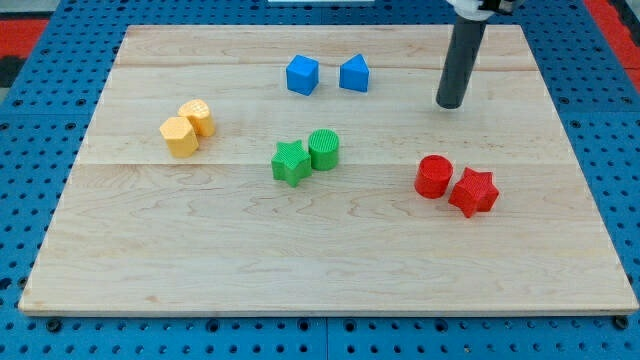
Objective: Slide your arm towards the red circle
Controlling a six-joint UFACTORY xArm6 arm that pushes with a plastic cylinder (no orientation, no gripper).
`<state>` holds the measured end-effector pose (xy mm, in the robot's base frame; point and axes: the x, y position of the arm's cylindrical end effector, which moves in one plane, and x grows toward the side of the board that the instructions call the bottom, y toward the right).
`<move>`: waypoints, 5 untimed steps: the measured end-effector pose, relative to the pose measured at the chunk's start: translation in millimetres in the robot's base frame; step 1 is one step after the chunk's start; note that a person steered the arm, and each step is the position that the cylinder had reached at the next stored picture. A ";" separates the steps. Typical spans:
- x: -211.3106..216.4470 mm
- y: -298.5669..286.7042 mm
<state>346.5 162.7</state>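
My tip, a bare rod with no jaws to open or close, stands far of the red circle, which lies nearer and slightly left.

pale wood board, ridged red circle

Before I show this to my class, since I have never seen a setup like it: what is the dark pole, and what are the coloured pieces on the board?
The dark pole is the end of a robot arm. It has no hand; its lower end, my tip, only slides and pushes, so nothing is held. There is one picture, looking down at a wooden board from its near edge. On it lie four pairs of small blocks: a blue cube and a blue wedge-like block at the view's top, two yellow blocks at the left, a green star touching a green cylinder in the middle, and the red circle beside a red star at the right. My tip stands above the red circle in the view, apart from it.
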 end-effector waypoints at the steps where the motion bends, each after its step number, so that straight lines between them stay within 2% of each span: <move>1: -6.2 2.4; 3: -26.8 2.8; 5: -25.3 3.9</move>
<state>321.3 166.7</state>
